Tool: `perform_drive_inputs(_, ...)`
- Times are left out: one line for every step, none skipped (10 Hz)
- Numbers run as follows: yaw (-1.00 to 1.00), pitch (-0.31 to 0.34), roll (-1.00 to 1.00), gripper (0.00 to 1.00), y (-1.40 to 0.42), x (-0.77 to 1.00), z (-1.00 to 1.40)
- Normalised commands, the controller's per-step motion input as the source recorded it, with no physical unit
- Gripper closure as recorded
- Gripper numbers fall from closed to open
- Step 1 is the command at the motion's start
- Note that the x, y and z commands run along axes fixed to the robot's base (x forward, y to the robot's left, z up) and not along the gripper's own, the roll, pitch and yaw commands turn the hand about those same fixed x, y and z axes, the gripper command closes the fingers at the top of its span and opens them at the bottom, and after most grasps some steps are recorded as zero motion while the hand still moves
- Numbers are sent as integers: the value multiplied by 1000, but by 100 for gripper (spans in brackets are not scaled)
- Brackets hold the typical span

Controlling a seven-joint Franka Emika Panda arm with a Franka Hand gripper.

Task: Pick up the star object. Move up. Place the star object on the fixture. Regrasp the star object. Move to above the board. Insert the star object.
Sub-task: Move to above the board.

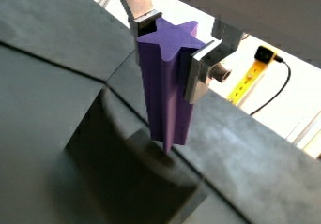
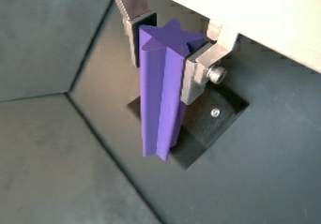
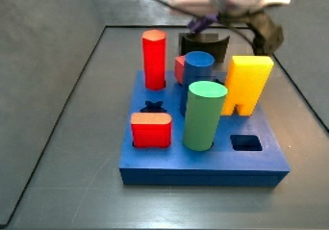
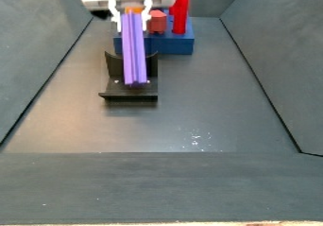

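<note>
**Star prism held tilted over the fixture**

Nearest to us in a side view lies the bare dark grey floor of the bin, with nothing on it that could foul the arm. Just beyond stands the fixture, a dark bracket on a flat base plate. We judge it is there as a resting post, so that the piece can be set down and taken again at a better grip.

Above it we see the two-finger gripper with its flat silver fingers closed on the upper end of the star object, a long purple prism with a star-shaped cross-section. We hold it near the top and tilted, so the long lower part stays free of the fingers. In both wrist views the prism's lower end sits at or just over the base plate; we cannot tell whether it already touches.

Farther back is the board, a large flat blue block carrying a red hexagonal peg, a green cylinder, a yellow block, a blue cylinder and a short red block. Its star-shaped hole is empty, so insertion is not yet done. We judge the current step is regrasping the star at the fixture.
</note>
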Motion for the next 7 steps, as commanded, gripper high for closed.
perform_drive_inputs(-191, -272, -45, 100, 194, -224, 1000)
perform_drive_inputs(-224, -231, -36, 100, 190, -221, 1000)
perform_drive_inputs(-261, -178, -35, 100, 188, -214, 1000)
perform_drive_inputs(-274, -136, -35, 100, 187, -212, 1000)
perform_drive_inputs(-271, -86, -39, 100, 178, -201, 1000)
perform_drive_inputs(-254, -49, -42, 100, 175, -193, 1000)
perform_drive_inputs(-221, -5, -52, 100, 151, -164, 893)
